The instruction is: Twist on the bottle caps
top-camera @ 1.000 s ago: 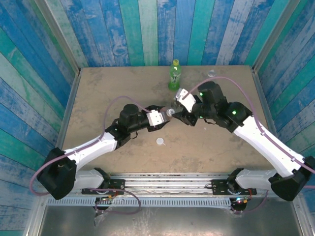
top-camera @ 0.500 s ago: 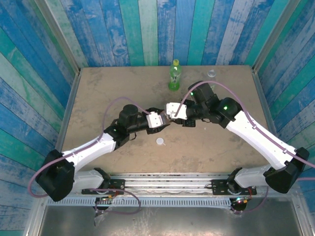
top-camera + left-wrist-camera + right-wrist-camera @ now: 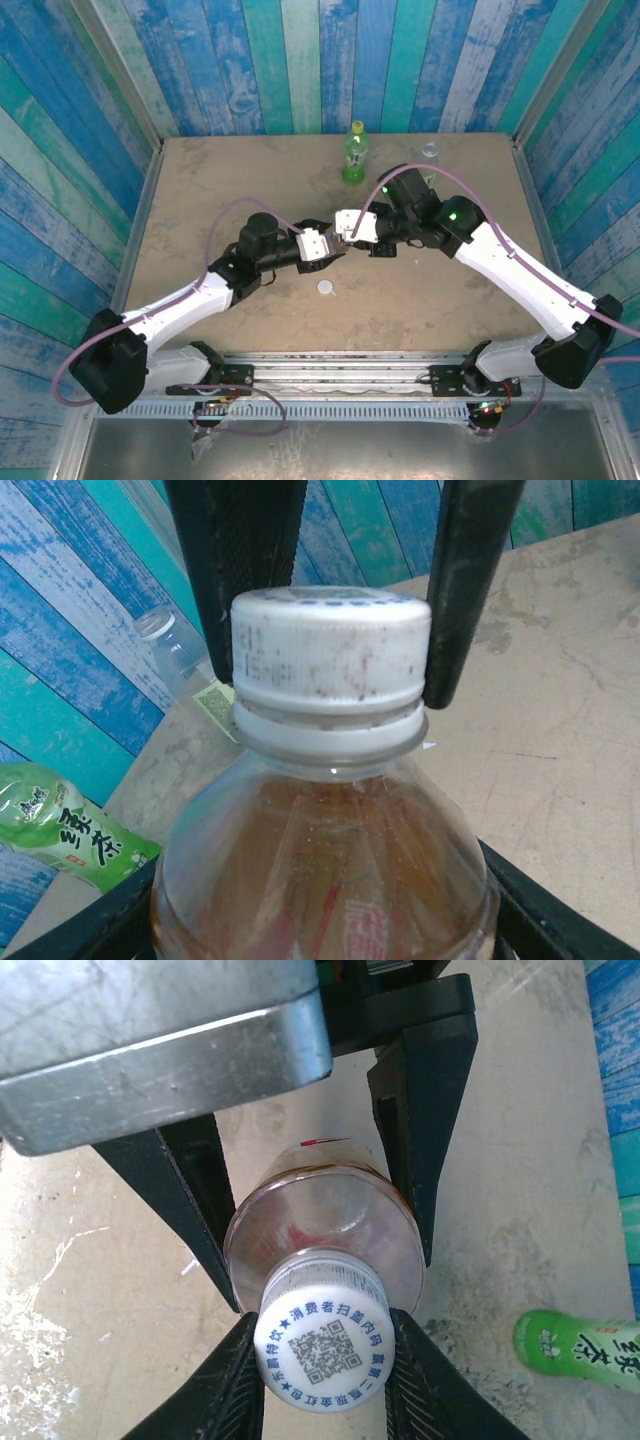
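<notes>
The bottle with amber liquid and a red label (image 3: 320, 860) sits in my left gripper (image 3: 320, 925), which is shut round its body; the left gripper (image 3: 327, 246) is at mid-table. A white bottle cap (image 3: 323, 1350) with a printed code sits on the bottle's neck. My right gripper (image 3: 323, 1385) is shut on that cap, one finger pressed to each side, and its fingers (image 3: 465, 580) flank the cap (image 3: 330, 645). In the top view the right gripper (image 3: 349, 225) meets the left one. Another white cap (image 3: 326, 287) lies loose on the table.
A green bottle (image 3: 354, 152) with a yellow-green cap stands at the back centre. A clear bottle (image 3: 430, 150) stands at the back right by the wall. Blue plank walls close in the table (image 3: 200, 200) on three sides.
My right gripper has moved left onto the bottle's cap and its jaws have closed on it. The left arm and the bottle have stayed still.
</notes>
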`<action>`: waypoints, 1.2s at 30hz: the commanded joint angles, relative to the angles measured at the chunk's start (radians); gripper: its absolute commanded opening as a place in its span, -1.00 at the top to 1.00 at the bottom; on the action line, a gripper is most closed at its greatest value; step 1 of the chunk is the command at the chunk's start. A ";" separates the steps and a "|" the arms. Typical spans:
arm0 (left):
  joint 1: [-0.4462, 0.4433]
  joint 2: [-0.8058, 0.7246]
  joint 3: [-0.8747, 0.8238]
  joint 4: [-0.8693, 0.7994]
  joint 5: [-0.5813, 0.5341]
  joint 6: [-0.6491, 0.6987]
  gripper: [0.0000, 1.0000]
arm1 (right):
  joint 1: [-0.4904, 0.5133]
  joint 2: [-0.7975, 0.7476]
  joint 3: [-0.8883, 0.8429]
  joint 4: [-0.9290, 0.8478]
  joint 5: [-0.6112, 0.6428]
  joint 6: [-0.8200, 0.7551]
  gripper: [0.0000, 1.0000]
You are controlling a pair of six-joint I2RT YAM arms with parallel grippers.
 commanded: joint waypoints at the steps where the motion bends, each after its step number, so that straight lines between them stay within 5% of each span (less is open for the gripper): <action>1: -0.004 -0.041 0.001 0.020 0.016 0.008 0.04 | 0.003 -0.009 0.019 -0.025 -0.043 0.016 0.60; 6: -0.004 -0.042 -0.003 0.040 -0.004 0.001 0.04 | 0.003 -0.019 0.028 -0.004 -0.036 0.180 0.74; 16: -0.004 -0.026 -0.037 0.115 -0.039 -0.041 0.02 | 0.046 -0.164 -0.235 0.429 0.077 1.081 0.99; 21: -0.004 -0.034 -0.071 0.170 -0.031 -0.069 0.03 | 0.058 -0.133 -0.225 0.313 0.127 1.455 0.98; 24: -0.004 -0.047 -0.086 0.177 -0.030 -0.085 0.03 | 0.058 -0.144 -0.192 0.273 0.107 1.399 0.83; 29: -0.004 -0.055 -0.101 0.193 -0.006 -0.152 0.06 | 0.052 -0.223 -0.186 0.253 0.072 0.981 -0.02; 32: -0.001 -0.040 -0.110 0.243 0.039 -0.233 0.07 | 0.028 -0.295 -0.212 0.274 0.067 0.831 -0.17; 36: 0.010 0.023 -0.101 0.359 0.157 -0.366 0.08 | -0.044 -0.391 -0.311 0.439 -0.097 0.728 -0.35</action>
